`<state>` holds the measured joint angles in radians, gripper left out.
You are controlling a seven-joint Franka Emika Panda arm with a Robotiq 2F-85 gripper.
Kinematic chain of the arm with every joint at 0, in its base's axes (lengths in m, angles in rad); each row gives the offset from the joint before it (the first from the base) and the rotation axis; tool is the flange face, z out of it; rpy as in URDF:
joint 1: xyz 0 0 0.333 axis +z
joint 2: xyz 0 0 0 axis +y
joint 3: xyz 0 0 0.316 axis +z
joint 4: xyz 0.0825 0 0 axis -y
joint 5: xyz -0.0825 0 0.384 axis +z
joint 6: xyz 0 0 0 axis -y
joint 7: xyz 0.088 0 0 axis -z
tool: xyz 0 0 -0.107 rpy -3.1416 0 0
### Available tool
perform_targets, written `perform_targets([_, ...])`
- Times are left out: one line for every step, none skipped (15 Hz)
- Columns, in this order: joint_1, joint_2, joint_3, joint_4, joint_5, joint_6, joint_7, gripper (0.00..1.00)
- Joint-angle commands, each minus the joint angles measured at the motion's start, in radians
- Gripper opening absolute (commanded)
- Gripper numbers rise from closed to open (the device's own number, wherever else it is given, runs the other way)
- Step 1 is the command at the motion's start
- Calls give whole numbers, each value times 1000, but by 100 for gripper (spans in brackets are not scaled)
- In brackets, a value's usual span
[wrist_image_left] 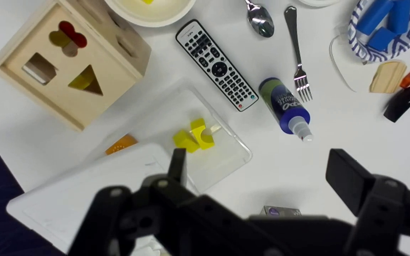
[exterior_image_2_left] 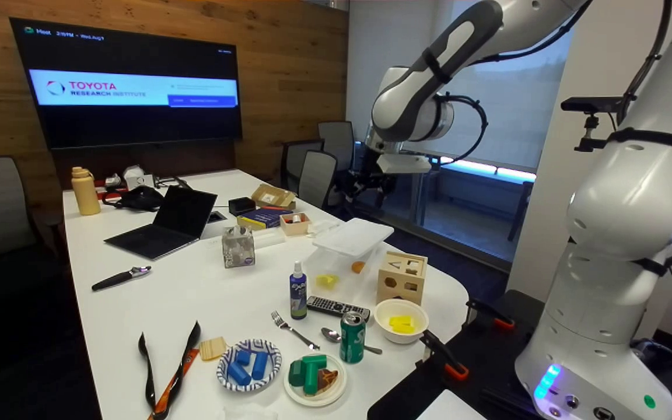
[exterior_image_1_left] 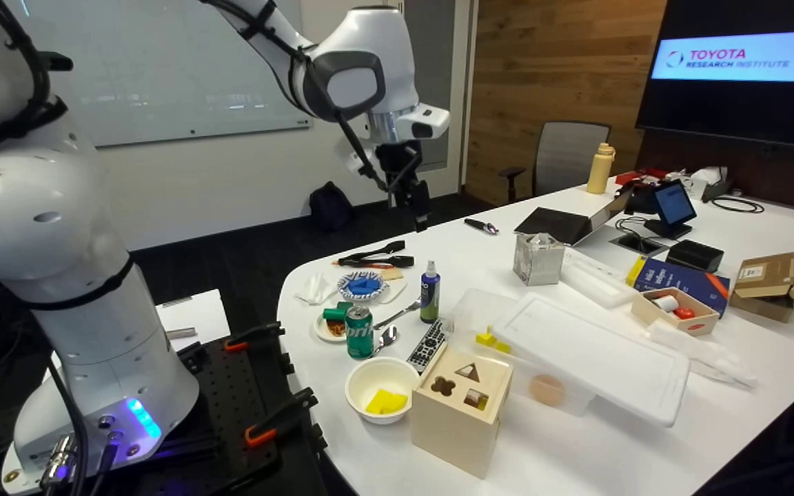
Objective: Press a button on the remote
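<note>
The remote [wrist_image_left: 216, 65] is long and grey with black buttons, a red and a teal one at one end. It lies face up on the white table in the wrist view, and also shows in both exterior views [exterior_image_1_left: 427, 346] [exterior_image_2_left: 338, 307]. In an exterior view the shape-sorter box hides one end of it. My gripper [wrist_image_left: 256, 160] is open and empty, its two black fingers wide apart. It hangs high above the table, well apart from the remote, as both exterior views [exterior_image_1_left: 418, 207] [exterior_image_2_left: 365, 195] show.
A spray bottle [wrist_image_left: 285, 106] stands beside the remote. A clear bin [wrist_image_left: 222, 156] with a tilted lid [exterior_image_1_left: 597, 351], a wooden shape box [wrist_image_left: 69, 71], a bowl [exterior_image_2_left: 401, 338], a green can [exterior_image_2_left: 352, 338], a spoon [wrist_image_left: 261, 20] and a fork [wrist_image_left: 299, 67] lie around it.
</note>
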<state>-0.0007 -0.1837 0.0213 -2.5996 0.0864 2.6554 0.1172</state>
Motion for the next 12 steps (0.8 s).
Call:
perform_targets([-26, 90, 53, -25, -112, 102, 196, 100])
perform_targets([-29, 114, 59, -26, -158, 116, 257, 100])
perform_targets([-34, 141, 62, -24, -227, 127, 342, 100])
perform_targets([-34, 168, 58, -20, -292, 134, 420, 100])
perform_targets([-30, 197, 51, -12, -371, 137, 509, 100])
perform_targets([-22, 221, 39, -5, -451, 137, 591, 100])
perform_targets([-10, 247, 24, 6, -531, 137, 674, 100])
perform_targets([-13, 275, 27, 15, -592, 145, 739, 100])
perform_targets([-6, 300, 19, 24, -646, 152, 797, 100])
perform_targets([-1, 327, 13, 33, -694, 166, 849, 100])
perform_targets([2, 351, 9, 41, -735, 182, 892, 100])
perform_targets([6, 374, 3, 49, -780, 203, 941, 100])
